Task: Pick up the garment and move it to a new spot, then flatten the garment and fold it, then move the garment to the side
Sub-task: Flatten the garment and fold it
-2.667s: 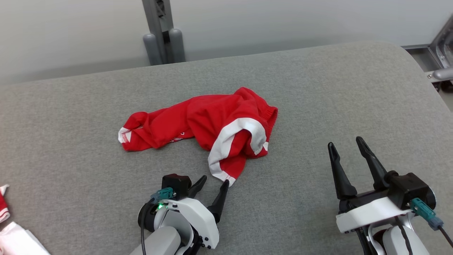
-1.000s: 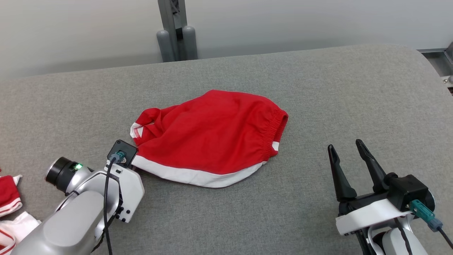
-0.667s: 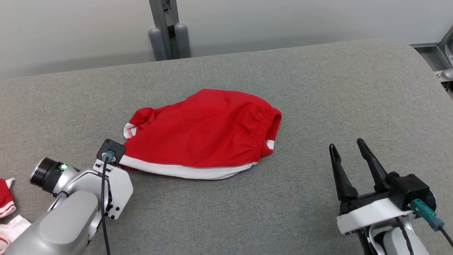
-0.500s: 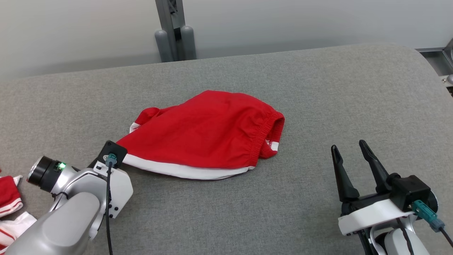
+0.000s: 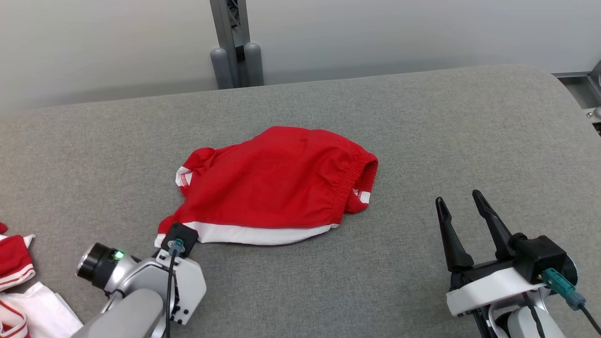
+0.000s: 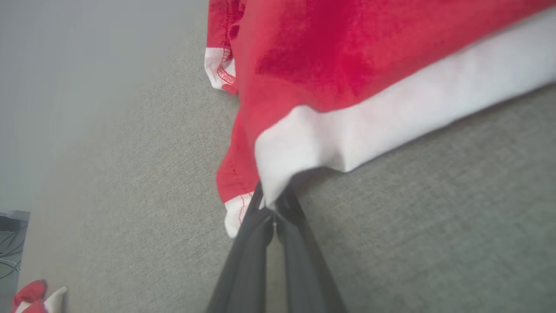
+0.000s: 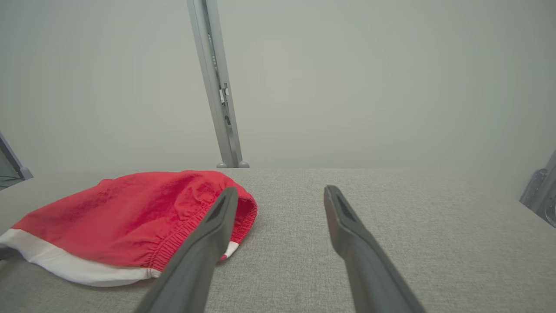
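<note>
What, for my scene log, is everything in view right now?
garment: 1, red with white trim, mid table, spread but rumpled
clothes: small pile, count unclear, red and white, table's near left edge
table: 1, grey fabric top, under everything
post: 1, grey metal, behind the table at the wall
metal frame: part, grey, past the table's right end
left gripper: 1, dark fingers, shut on the garment's white-trimmed near left corner
right gripper: 1, dark fingers, open, lower right over the table, apart from the garment
</note>
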{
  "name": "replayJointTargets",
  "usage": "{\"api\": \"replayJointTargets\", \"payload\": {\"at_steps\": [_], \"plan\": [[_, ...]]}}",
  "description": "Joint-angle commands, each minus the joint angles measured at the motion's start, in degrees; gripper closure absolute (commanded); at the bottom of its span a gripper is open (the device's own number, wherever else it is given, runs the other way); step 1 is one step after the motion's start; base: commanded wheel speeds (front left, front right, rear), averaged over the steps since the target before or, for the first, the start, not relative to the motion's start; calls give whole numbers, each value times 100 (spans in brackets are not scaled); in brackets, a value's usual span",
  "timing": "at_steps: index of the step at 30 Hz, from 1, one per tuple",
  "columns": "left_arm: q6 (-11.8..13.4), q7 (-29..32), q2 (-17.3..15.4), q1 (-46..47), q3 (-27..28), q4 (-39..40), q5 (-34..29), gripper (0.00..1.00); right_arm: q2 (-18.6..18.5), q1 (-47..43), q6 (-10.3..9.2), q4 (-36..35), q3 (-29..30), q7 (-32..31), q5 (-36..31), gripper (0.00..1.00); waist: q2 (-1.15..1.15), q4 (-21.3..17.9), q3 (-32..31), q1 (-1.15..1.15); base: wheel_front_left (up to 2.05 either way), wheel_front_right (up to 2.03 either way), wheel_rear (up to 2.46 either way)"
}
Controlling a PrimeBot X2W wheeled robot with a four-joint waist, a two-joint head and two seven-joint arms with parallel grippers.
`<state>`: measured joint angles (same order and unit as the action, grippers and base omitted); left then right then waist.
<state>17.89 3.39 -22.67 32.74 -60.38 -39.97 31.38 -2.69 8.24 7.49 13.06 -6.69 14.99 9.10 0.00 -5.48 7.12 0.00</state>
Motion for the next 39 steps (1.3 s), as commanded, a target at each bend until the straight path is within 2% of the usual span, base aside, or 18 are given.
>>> {"api": "replayJointTargets", "payload": {"at_steps": [1, 2, 3, 4, 5, 14, 19, 25, 33, 39], "plan": [[4, -54, -5, -46, 18, -27, 49, 100, -38, -14, 1, 5, 15, 28, -4, 0, 0, -7, -1, 0, 0, 0, 0], [4, -87, 33, -82, 34, -51, 75, 100, -38, -9, 1, 8, 18, 28, -3, 0, 0, -13, -5, 0, 0, 0, 0], [10, -128, 65, -119, 61, -70, 115, 69, -37, -4, 1, 11, 18, 29, 0, 0, 0, -18, -10, 0, 0, 0, 0], [23, -170, 82, -151, 78, -100, 140, 45, -38, 2, 1, 11, 20, 28, 6, 0, 0, -23, -16, 0, 0, 0, 0], [42, -230, 95, -163, 96, -128, 160, 0, -38, 5, 1, 12, 21, 28, 9, 0, 0, -26, -20, 0, 0, 0, 0], [172, -983, 149, -478, 643, 45, 656, 0, -38, -59, 1, -14, 99, 28, 5, 0, 0, 32, -98, 0, 0, 0, 0], [281, -1368, 36, -854, 925, 502, 919, 0, -38, -78, 1, -10, 158, 29, -28, 0, 0, 100, -156, 0, 0, 0, 0], [574, -1723, -165, -1362, 1345, 1345, 1116, 0, -38, -112, 1, 25, 186, 29, -74, 0, 0, 164, -244, 0, 0, 0, 0], [845, -1860, -354, -2057, 2108, 2497, 946, 0, -37, -140, 1, 32, 171, 28, -127, 0, 0, 214, -429, 0, 0, 0, 0], [799, -1855, -327, -2554, 2546, 2913, 688, 0, -39, -197, 1, 50, 118, 28, -123, 0, 0, 241, -571, 0, 0, 0, 0]]}}
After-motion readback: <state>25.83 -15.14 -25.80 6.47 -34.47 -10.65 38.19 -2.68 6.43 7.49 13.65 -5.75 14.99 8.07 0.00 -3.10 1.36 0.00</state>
